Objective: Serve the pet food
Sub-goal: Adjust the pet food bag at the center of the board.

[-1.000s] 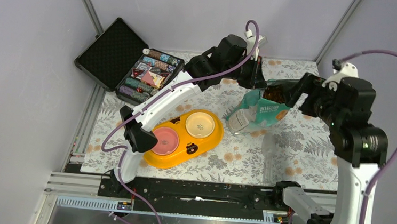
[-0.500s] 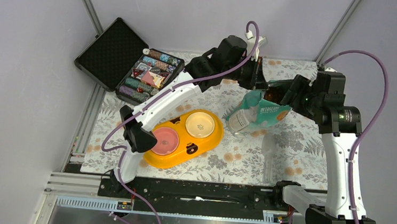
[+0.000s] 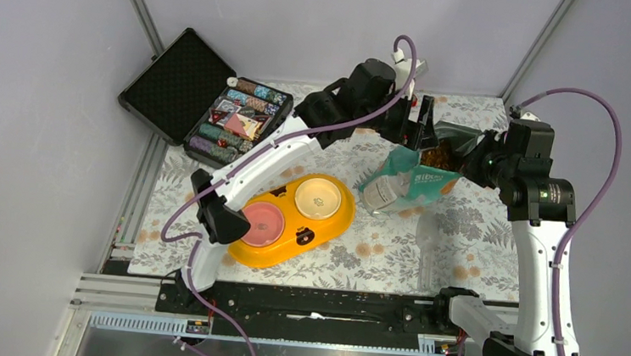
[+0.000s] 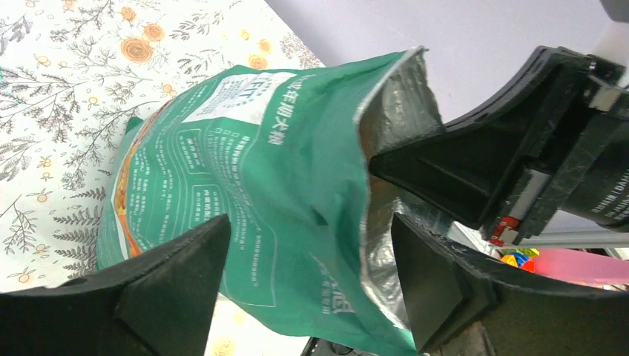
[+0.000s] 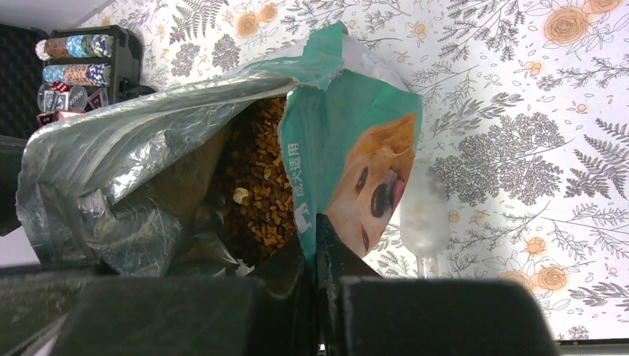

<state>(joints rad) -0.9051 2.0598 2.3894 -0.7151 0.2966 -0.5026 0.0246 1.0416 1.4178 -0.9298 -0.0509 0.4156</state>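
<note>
Teal pouch [image 5: 348, 148] with Chinese lettering, kibble [image 5: 259, 193] inside; right hand [image 5: 315, 230] clamped on its rim, left hand [image 4: 304, 230] spread around it

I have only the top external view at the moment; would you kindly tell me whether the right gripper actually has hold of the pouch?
Observer: Yes. The right wrist view shows the right gripper closed on the front edge of the pouch at its mouth.
Operator: Thank you. Is the left gripper gripping as well?
Observer: No. In the left wrist view the left gripper is open, with its fingers apart on either side of the pouch's upper part.
Operator: And what can you see inside?
Observer: Brown kibble lies against the inside of the front panel, and the foil lining opposite it is bare.
</note>
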